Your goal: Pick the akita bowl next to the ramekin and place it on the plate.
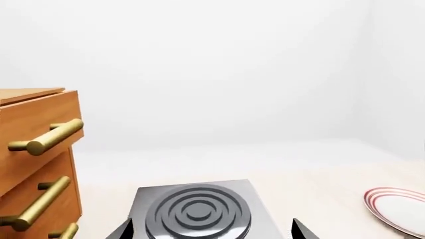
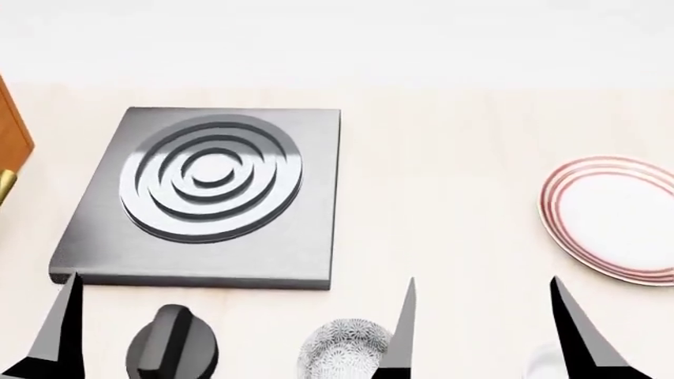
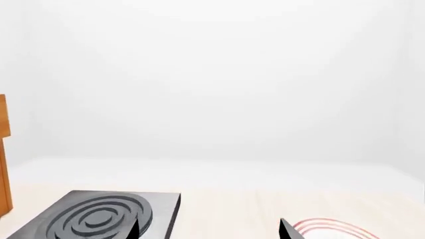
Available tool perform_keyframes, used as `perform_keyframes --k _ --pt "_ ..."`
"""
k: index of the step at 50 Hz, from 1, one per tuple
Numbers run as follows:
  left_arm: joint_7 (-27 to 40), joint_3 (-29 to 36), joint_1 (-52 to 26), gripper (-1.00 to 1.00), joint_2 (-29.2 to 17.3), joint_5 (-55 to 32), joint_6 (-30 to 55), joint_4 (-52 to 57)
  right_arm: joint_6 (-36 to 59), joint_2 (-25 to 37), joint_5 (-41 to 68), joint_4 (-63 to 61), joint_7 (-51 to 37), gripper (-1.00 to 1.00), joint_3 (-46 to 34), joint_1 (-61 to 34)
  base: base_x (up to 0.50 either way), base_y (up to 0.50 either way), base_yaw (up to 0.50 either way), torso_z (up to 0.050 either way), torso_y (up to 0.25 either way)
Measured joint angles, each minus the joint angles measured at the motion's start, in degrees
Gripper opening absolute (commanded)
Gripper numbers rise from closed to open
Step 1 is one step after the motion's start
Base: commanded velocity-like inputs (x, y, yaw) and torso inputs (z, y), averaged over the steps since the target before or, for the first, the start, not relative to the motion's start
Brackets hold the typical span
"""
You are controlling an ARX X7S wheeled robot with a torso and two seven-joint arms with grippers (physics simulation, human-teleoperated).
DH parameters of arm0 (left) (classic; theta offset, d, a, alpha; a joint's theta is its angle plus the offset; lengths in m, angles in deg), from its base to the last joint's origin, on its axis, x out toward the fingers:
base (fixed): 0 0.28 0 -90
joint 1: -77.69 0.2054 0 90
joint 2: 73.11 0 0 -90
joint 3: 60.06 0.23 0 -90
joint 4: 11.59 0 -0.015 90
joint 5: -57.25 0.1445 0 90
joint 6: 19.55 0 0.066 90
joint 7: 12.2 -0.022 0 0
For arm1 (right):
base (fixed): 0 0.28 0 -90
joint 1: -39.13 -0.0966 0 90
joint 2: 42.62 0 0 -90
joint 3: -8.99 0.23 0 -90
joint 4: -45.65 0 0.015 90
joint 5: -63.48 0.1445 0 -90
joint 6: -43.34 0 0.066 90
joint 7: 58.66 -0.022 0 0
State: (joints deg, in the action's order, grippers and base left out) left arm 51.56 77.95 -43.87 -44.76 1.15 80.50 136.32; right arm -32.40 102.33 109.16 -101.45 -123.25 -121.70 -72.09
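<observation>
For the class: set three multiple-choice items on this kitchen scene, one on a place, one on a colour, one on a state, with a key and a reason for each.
1. In the head view, where is the plate relative to the stove burner?
A. To its right
B. On top of it
C. To its left

2. What colour are the rings round the plate's rim?
A. Blue
B. Red
C. Green

3. What lies on the plate?
A. A patterned bowl
B. A knob
C. Nothing visible

Key: 1 A, it lies at the right edge; 2 B, thin red rings show; 3 C, the akita bowl sits on the counter near the knob.
</observation>
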Motion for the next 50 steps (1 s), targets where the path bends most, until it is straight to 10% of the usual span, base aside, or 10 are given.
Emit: perform_keyframes --k 50 --pt "0.1 1.1 -0.8 1.0 -0.2 -0.7 -0.6 -0.2 -1.0 0.4 -0.4 0.4 -0.2 1.0 -1.0 0.0 0.0 0.0 0.0 -0.001 -0.179"
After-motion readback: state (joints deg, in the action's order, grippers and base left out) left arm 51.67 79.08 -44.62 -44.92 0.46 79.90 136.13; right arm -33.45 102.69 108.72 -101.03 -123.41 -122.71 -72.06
